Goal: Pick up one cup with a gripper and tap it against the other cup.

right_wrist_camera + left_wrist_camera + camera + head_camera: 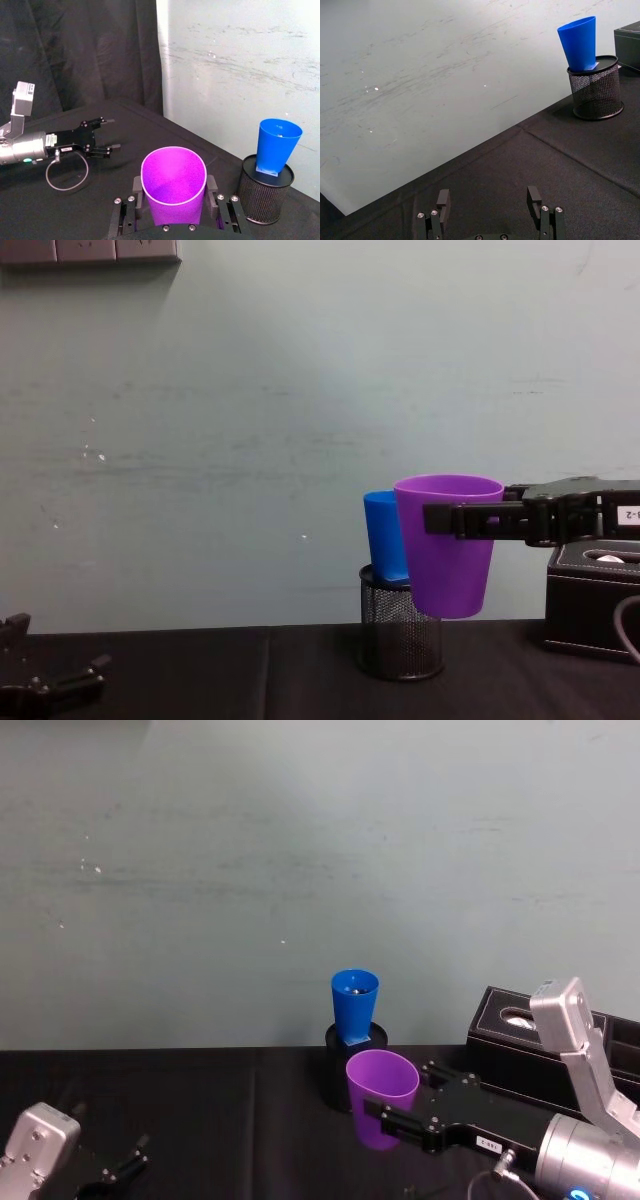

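Table (pixel 200 1120) under black cloth is bearing one black box (pixel 520 1040) at the right and one mesh pen holder (pixel 596 90). Two tumblers: the blue tumbler (pixel 354 1005) is standing on the upturned holder; the purple tumbler (pixel 445 550) is hanging upright above the cloth, near it, robot-side. Right gripper (pixel 405 1098) is clamping the purple tumbler's sides. Left gripper (pixel 490 200) is sitting low at left, fingers spread wide, holding nothing.

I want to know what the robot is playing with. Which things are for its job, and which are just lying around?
For the job:
purple cup, held in the right pincer
blue cup, standing on the upturned mesh pen holder

Just lying about:
mesh pen holder itself
black box
left pincer, idle and open, low on the left
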